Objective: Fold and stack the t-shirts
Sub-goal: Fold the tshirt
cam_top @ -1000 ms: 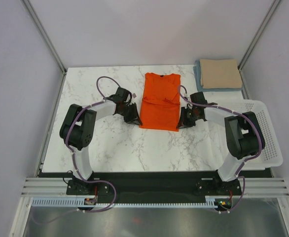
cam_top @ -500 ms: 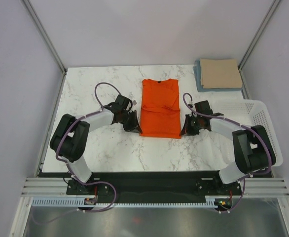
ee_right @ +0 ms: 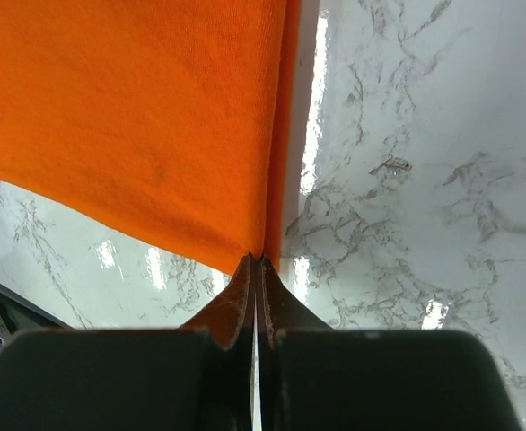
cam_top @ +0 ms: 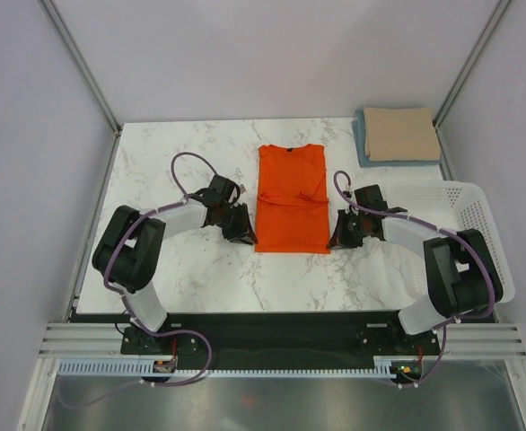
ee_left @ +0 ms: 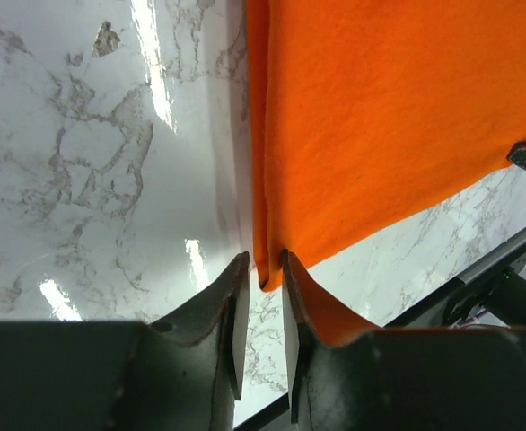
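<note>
The orange t-shirt (cam_top: 290, 197) lies flat mid-table, folded into a narrow rectangle with its collar at the far end. My left gripper (cam_top: 245, 235) is at its near left corner. In the left wrist view (ee_left: 265, 269) the jaws stand slightly apart, with the corner of the orange cloth (ee_left: 380, 117) lying between the tips. My right gripper (cam_top: 335, 241) is at the near right corner, and in the right wrist view (ee_right: 257, 260) it is shut on the orange edge (ee_right: 137, 108). The folded tan t-shirt (cam_top: 400, 133) lies on the folded light blue t-shirt (cam_top: 362, 135) at the far right corner.
A white perforated basket (cam_top: 483, 242) stands at the table's right edge, beside my right arm. Bare marble table (cam_top: 173, 153) surrounds the orange shirt. Frame posts rise at the far corners.
Both grippers drew the orange shirt towards the near edge and laid it flat. In the last half second they barely moved.
</note>
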{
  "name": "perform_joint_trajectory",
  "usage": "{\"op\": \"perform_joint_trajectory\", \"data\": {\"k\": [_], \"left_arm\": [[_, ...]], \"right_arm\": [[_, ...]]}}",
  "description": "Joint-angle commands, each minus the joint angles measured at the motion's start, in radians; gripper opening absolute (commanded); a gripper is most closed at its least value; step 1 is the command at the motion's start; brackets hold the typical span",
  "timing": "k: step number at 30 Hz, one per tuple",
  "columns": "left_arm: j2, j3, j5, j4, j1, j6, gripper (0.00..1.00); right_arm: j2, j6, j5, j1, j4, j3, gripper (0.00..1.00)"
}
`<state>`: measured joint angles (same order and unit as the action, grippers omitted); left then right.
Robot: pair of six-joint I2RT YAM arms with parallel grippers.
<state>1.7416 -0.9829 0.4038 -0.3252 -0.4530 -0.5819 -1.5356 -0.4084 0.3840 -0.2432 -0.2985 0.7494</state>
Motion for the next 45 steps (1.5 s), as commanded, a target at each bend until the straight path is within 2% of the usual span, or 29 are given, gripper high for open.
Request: {"op": "perform_joint_trajectory", "data": {"k": [1,4,7,8,9,20,28,36,37,38,40,43,45], "left_arm": [[0.029,-0.025,0.027,0.044,0.004,0.013,0.26],[0.030,-0.026,0.043,0.058,0.004,0.013,0.24],[0.026,-0.023,0.052,0.063,0.002,0.016,0.18],[0.018,-0.025,0.052,0.064,0.002,0.016,0.07],[0.016,-0.025,0.056,0.066,0.002,0.014,0.02],[-0.122,0.056,0.046,0.069,-0.018,-0.053,0.02],[-0.090,0.176,0.021,0.109,-0.039,-0.061,0.02],[-0.105,0.196,0.027,0.117,-0.039,-0.075,0.02],[-0.106,0.193,0.033,0.115,-0.039,-0.070,0.04],[-0.109,0.190,0.036,0.115,-0.039,-0.062,0.09],[-0.142,0.187,0.014,0.114,-0.039,-0.067,0.24],[-0.189,0.152,-0.009,0.109,-0.035,-0.081,0.33],[-0.186,0.119,-0.019,0.103,-0.032,-0.082,0.33]], "right_arm": [[0.031,-0.009,0.001,-0.005,0.027,-0.012,0.00],[0.029,-0.012,0.003,-0.005,0.036,-0.016,0.00],[0.031,-0.020,0.006,-0.007,0.039,-0.016,0.00],[0.032,-0.024,0.009,-0.005,0.039,-0.015,0.00],[0.037,-0.026,0.013,-0.005,0.038,-0.015,0.00],[0.147,-0.033,0.004,-0.005,0.007,-0.047,0.00],[0.167,-0.061,-0.011,-0.008,0.030,-0.148,0.00],[0.183,-0.076,-0.025,-0.019,0.027,-0.179,0.00],[0.189,-0.081,-0.030,-0.019,0.024,-0.177,0.03],[0.196,-0.086,-0.039,-0.021,0.016,-0.171,0.11],[0.221,-0.092,-0.091,-0.021,-0.030,-0.133,0.20],[0.233,-0.081,-0.166,-0.019,-0.109,-0.052,0.24],[0.223,-0.075,-0.204,-0.021,-0.134,-0.012,0.26]]}}
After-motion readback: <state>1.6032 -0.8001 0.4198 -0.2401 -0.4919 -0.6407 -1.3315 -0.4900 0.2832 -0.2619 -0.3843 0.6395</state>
